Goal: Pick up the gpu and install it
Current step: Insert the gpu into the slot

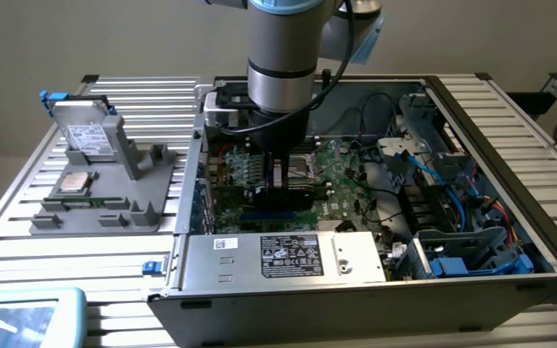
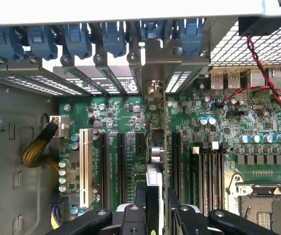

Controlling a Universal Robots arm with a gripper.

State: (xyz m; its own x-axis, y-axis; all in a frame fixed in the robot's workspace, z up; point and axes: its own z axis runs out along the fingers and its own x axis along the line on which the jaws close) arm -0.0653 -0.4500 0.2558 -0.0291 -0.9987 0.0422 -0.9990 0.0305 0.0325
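Note:
The gpu (image 2: 156, 147) appears edge-on in the wrist view, a thin upright card over the green motherboard (image 2: 130, 117). It stands between two black expansion slots (image 2: 122, 166), with its silver bracket end (image 2: 152, 88) at the case's rear slot openings. My gripper (image 2: 156, 200) is shut on the card, one black finger (image 2: 140, 198) on each side. In the exterior view the gripper (image 1: 278, 172) reaches straight down into the open computer case (image 1: 510, 145), and the black card (image 1: 283, 197) sits low over the board. Whether the card is seated in a slot cannot be told.
Blue retention clips (image 2: 76, 41) line the rear slots. A CPU socket (image 2: 263, 205) and memory slots lie beside the card. A grey holder (image 1: 104, 210) on the exterior view's left carries a hard drive (image 1: 90, 138) and a chip (image 1: 73, 183). The power supply (image 1: 278, 254) and blue cables (image 1: 452, 188) crowd the case.

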